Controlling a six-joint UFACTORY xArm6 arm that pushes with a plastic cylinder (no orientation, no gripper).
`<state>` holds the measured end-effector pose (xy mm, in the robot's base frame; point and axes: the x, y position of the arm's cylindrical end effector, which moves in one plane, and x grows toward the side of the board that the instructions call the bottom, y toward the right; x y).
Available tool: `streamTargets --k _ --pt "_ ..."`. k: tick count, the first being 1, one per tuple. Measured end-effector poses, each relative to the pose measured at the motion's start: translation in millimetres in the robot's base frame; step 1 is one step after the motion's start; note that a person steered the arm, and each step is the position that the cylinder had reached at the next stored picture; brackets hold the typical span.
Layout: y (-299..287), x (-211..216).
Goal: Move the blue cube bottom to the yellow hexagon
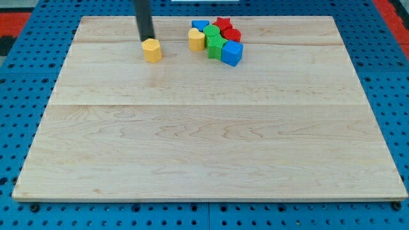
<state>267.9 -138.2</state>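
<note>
The blue cube point(232, 53) sits at the lower right edge of a cluster of blocks near the view's top. The yellow hexagon point(152, 50) stands alone to the left of the cluster, well apart from the cube. My tip point(147, 39) rests just above the hexagon's top edge, touching or nearly touching it, far left of the blue cube.
The cluster also holds a yellow heart point(196, 39), a green block point(215, 45), a second blue block point(200, 25), a red star point(222, 25) and a red cylinder point(232, 34). The wooden board point(204, 140) lies on a blue pegboard table point(19, 96).
</note>
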Motion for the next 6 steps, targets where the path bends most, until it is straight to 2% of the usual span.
streamTargets --k 1,2,3,4,5,6 --pt "-3.5 30.9" --pt "23.1 44.1" --pt "78.6 44.7" --pt "101.2 127.1" --pt "213.0 127.2" --pt "274.2 65.0"
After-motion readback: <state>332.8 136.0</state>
